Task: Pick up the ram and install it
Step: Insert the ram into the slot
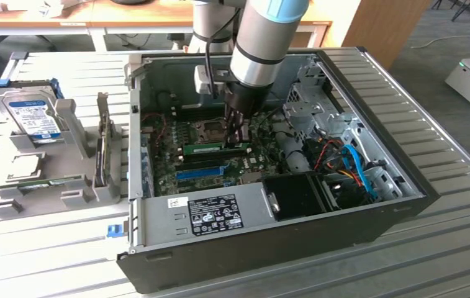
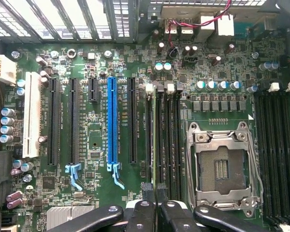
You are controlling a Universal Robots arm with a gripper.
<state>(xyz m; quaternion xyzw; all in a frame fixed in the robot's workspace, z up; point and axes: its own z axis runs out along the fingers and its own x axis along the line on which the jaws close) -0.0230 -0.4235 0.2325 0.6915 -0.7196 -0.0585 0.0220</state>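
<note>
Inside open computer case, over motherboard memory slots: ram gripped between closed fingers of gripper, between blue expansion slot and CPU socket. Seating in slot not determinable. Hard drive noted outside case, exterior view's left.

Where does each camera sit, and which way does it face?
Exterior view: off the arm, above the open black computer case, looking down into it; shows the grey robot arm and its gripper on the thin green ram stick.
Wrist view: on the wrist, squarely facing the green motherboard; shows the black gripper fingers.
Shared: the bright blue plastic slot, silver processor socket, gripper.
</note>
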